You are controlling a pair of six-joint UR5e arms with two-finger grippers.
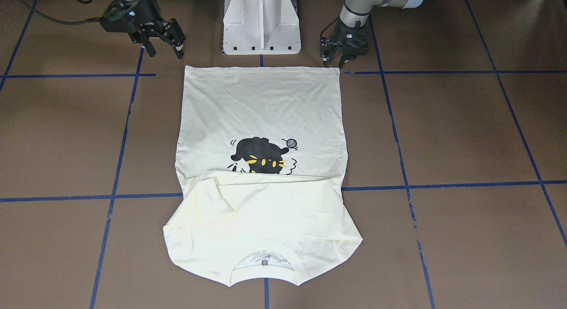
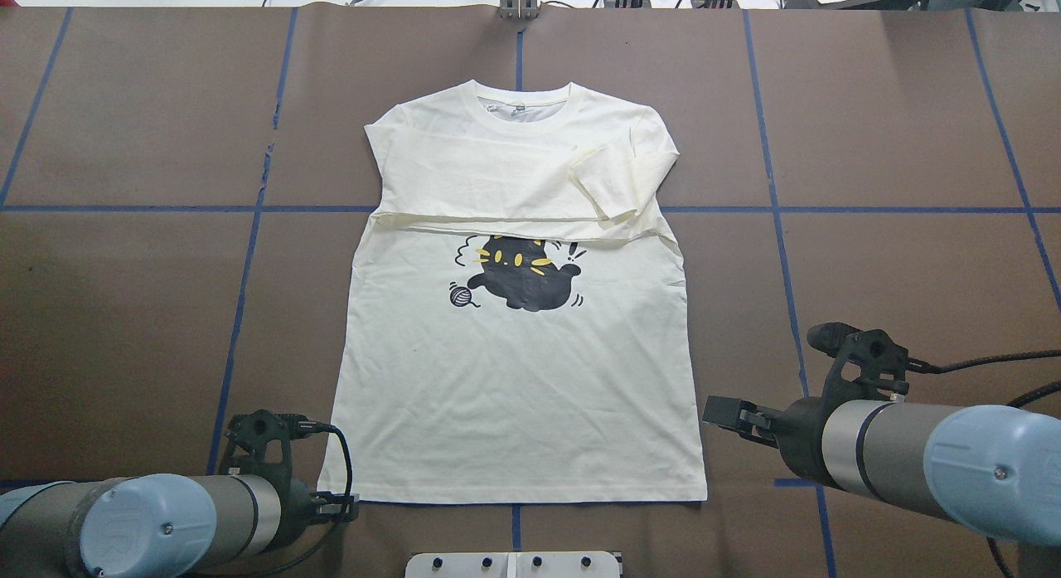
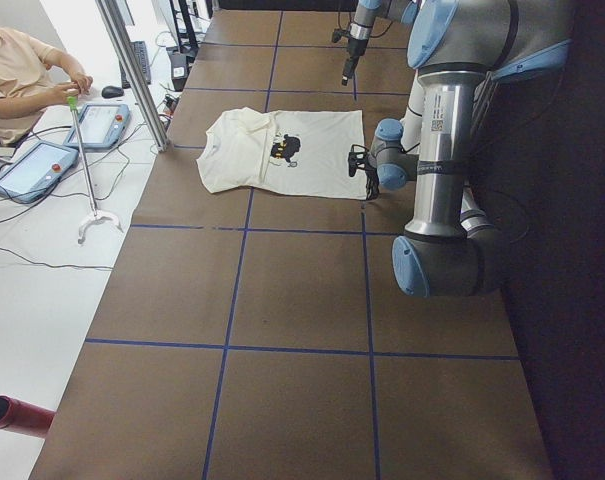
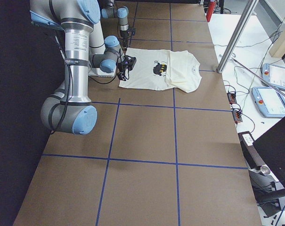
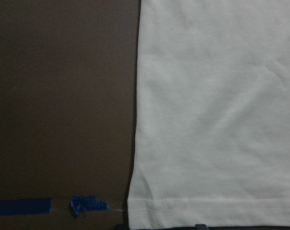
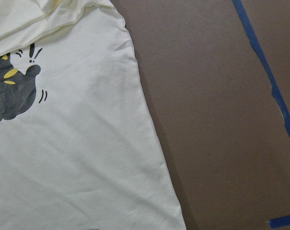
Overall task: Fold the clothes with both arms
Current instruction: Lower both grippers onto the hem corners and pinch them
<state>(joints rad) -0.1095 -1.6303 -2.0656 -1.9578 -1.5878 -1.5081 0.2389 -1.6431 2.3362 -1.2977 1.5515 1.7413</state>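
Left claw: fingers apart, pointing down at the 7 o'clock corner of the T-shirt in the overhead view, just beside the hem. My wrist feed showed two dark fingertips at the bottom edge with the hem corner between them. I could not tell whether they touched cloth.

Right claw: fingers likewise spread, tilted, holding nothing. It hung near the shirt's 4 o'clock corner, apart from the cloth, over bare brown table.

The shirt lay flat mid-table, print side up. Its collar was at 12 o'clock and its hem at 6 o'clock, toward the white pedestal base.

Both sleeves were folded inward across the chest. The cuff of one sleeve was turned up at about 1 o'clock. The lower edge of that folded band covered the top of the black cat graphic. The yellow eyes and whiskers showed, and a small yarn ball sat at the cat's 8 o'clock.

Blue tape lines gridded the table. One ran under the shirt near the fold.
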